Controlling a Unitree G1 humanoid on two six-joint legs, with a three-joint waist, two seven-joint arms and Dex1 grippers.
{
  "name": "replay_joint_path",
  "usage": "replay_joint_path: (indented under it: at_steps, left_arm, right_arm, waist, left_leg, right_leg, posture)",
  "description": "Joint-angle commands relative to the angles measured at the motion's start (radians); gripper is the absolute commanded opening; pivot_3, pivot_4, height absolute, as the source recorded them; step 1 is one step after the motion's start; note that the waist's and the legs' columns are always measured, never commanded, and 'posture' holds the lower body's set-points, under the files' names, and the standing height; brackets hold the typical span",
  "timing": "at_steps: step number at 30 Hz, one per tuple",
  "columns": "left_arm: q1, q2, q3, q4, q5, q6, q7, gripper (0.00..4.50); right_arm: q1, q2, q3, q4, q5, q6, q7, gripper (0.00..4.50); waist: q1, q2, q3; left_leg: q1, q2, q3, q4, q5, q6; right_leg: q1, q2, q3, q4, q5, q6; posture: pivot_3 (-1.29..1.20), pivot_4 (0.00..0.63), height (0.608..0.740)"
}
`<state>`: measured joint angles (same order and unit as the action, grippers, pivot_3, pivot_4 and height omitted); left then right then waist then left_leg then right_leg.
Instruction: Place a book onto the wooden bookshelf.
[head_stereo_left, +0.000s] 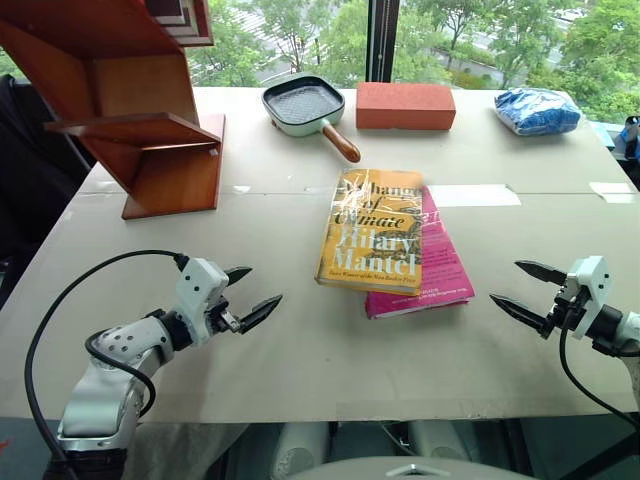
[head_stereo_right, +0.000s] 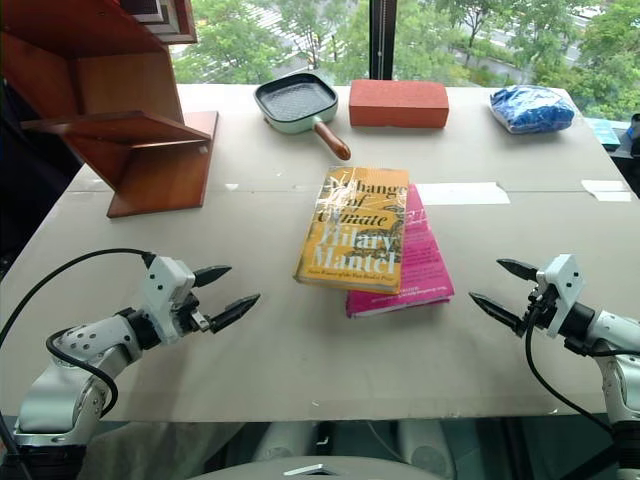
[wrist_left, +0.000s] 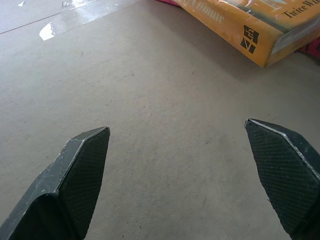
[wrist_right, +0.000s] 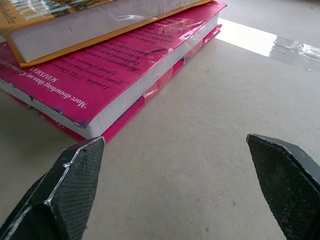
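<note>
Nearest the camera in the left eye view, the left gripper (head_stereo_left: 248, 293) sat at the lower left of the frame and the right gripper (head_stereo_left: 522, 289) at the lower right, both above the table (head_stereo_left: 300, 370) with jaws spread wide and nothing between them. At the centre of the frame lay the book (head_stereo_left: 372, 232), yellow-orange, resting flat on top of a pink paperback (head_stereo_left: 440, 270) that stuck out at its right and lower edge. At the upper left stood the wooden bookshelf (head_stereo_left: 140, 110), well apart from the books. Along the top sat a grill pan (head_stereo_left: 305, 108), a red brick (head_stereo_left: 405, 105) and a blue bag (head_stereo_left: 537, 110).

From the left wrist view, the two black fingers (wrist_left: 75, 185) stood far apart over bare table, and a corner of the book showed at the upper right.

From the right wrist view, the fingers (wrist_right: 285, 185) were likewise wide apart and empty, with the pink paperback under the book at the upper left.
</note>
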<state>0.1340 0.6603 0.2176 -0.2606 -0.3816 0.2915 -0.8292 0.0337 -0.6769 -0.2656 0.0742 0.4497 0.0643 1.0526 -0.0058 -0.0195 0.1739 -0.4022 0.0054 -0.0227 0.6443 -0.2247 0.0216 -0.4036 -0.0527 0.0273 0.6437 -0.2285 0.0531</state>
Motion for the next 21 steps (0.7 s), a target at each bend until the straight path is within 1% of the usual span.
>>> replay_joint_path:
  at_steps: [1,7,14,21]
  left_arm:
    - [0.015,0.001,-0.014,-0.02,0.008,-0.035,-0.016,4.45]
    - [0.015,0.027,-0.034,0.028,0.02,-0.058,-0.064,4.45]
    - [-0.052,0.048,-0.053,0.078,0.034,-0.071,-0.103,4.45]
    - [-0.057,0.053,-0.047,0.066,0.025,-0.067,-0.116,4.45]
  right_arm:
    - [-0.005,-0.02,-0.016,-0.03,0.016,0.02,0.004,4.5]
    - [0.012,-0.004,-0.02,-0.067,0.014,0.044,-0.027,4.5]
    - [0.021,-0.003,-0.02,-0.093,0.013,0.054,-0.049,4.5]
    - [0.034,-0.024,-0.034,-0.11,0.016,0.069,-0.05,4.5]
  waist:
    - [-0.001,0.0,0.0]
    - [-0.003,0.0,0.0]
    - [-0.001,0.0,0.0]
    - [-0.004,0.0,0.0]
  left_leg:
    - [0.0,0.0,0.0,0.0,0.0,0.0]
    - [0.0,0.0,0.0,0.0,0.0,0.0]
    - [0.0,0.0,0.0,0.0,0.0,0.0]
    - [0.0,0.0,0.0,0.0,0.0,0.0]
  right_leg:
    - [0.0,0.0,0.0,0.0,0.0,0.0]
    - [0.0,0.0,0.0,0.0,0.0,0.0]
    - [0.0,0.0,0.0,0.0,0.0,0.0]
    - [0.0,0.0,0.0,0.0,0.0,0.0]
  posture:
    - [0.0,0.15,0.74]
    - [0.0,0.15,0.74]
    - [0.0,0.15,0.74]
    - [0.0,0.15,0.74]
